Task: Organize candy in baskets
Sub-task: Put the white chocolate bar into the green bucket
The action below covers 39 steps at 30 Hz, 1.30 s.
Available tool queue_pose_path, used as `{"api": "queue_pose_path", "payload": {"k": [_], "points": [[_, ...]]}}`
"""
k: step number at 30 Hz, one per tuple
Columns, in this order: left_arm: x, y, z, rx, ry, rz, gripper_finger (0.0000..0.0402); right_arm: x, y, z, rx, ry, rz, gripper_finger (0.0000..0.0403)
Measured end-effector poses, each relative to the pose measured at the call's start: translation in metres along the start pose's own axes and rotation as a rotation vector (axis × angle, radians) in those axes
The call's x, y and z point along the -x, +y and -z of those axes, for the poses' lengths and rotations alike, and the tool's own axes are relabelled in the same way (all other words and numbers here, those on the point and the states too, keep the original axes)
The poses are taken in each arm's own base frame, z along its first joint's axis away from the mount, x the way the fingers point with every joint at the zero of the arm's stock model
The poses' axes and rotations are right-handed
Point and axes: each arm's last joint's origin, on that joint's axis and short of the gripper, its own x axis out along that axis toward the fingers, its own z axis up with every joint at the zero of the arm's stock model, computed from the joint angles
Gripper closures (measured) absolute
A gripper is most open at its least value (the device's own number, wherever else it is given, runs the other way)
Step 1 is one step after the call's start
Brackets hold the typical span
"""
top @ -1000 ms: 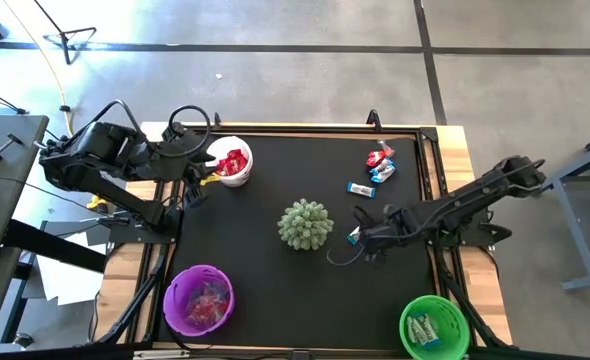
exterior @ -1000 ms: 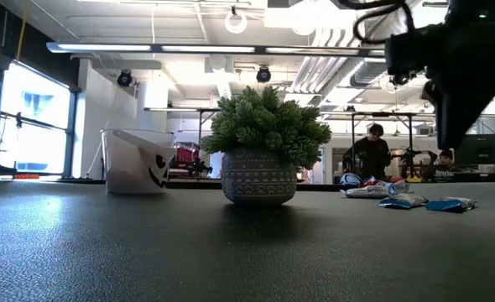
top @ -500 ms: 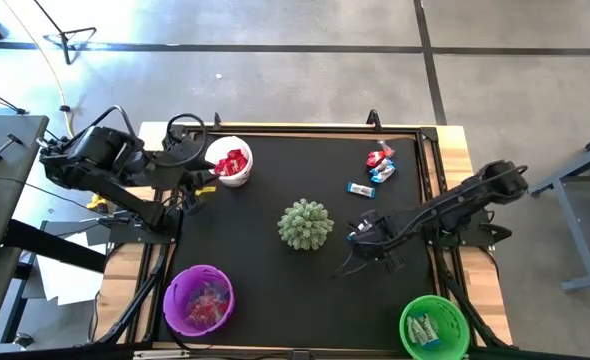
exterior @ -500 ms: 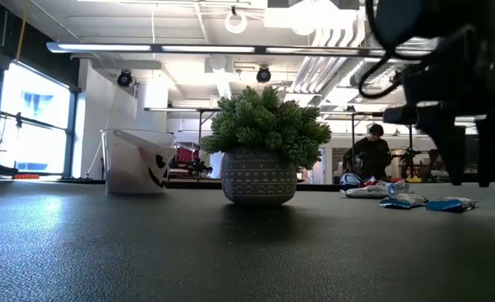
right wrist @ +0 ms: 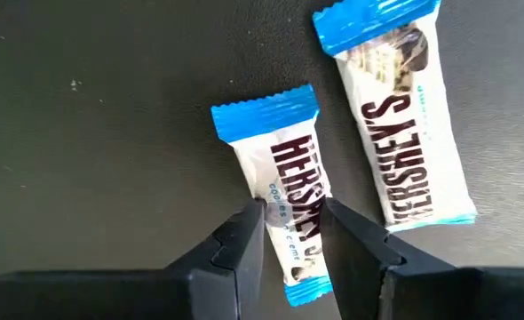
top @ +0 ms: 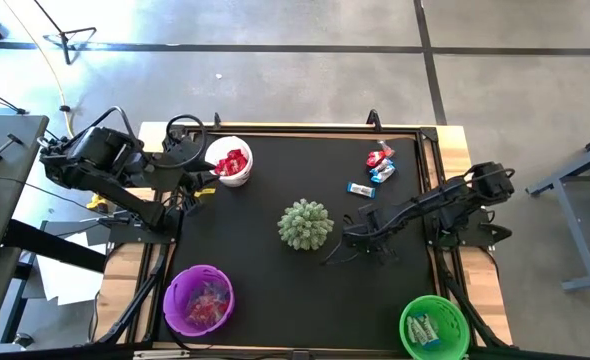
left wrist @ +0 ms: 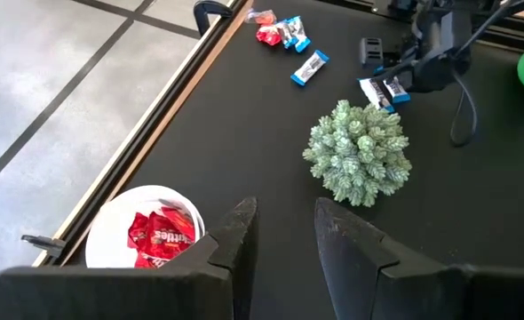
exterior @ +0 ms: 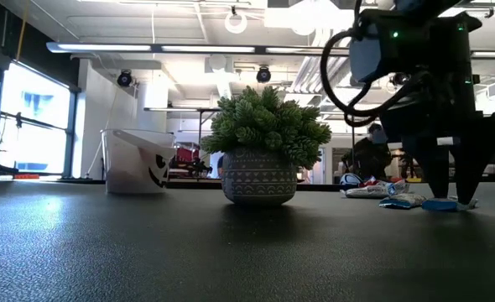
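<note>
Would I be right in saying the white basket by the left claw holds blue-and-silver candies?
Not quite: the white basket by the left claw holds red-wrapped candies, as the left wrist view shows. The rest stands.

Bright, even overhead light; low view backlit by ceiling lamps (exterior: 235, 18); wrist views sharp.

Matt black tabletop (top: 275, 290) with wooden edges; glossy foil-like candy (right wrist: 290, 191) wrappers; smooth plastic baskets (top: 197, 300); dark matt gripper (right wrist: 293, 233) fingers.
</note>
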Motion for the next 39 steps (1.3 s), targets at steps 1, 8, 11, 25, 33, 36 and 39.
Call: {"api": "queue_pose_path", "payload": {"k": [1,8,11,25,33,36,39], "points": [[0.000,0.000,0.000,0.000,0.000,0.000,0.0300,0.000,-0.001,0.000,-0.004,-0.001,-0.015,0.0297],[0.000,0.000,0.000,-0.010,0.001,-0.001,0.0300,-0.001,-0.001,-0.001,-0.091,-0.008,-0.043,0.0311],[0.000,0.000,0.000,-0.011,0.001,-0.001,0.0300,-0.001,-0.001,-0.001,-0.137,-0.007,-0.050,0.0335],[0.000,0.000,0.000,-0.021,0.002,-0.001,0.0300,0.004,-0.001,0.001,-0.365,-0.001,-0.054,0.0401],[0.000,0.000,0.000,-0.022,0.003,-0.002,0.0300,0.043,-0.001,0.003,-0.543,-0.100,-0.082,0.0403],[0.000,0.000,0.000,-0.034,0.003,-0.001,0.0300,0.063,0.000,0.002,-0.653,-0.138,-0.170,0.0403],[0.000,0.000,0.000,-0.052,0.003,-0.001,0.0300,0.085,0.002,0.000,-0.779,-0.148,-0.325,0.0403]]}}
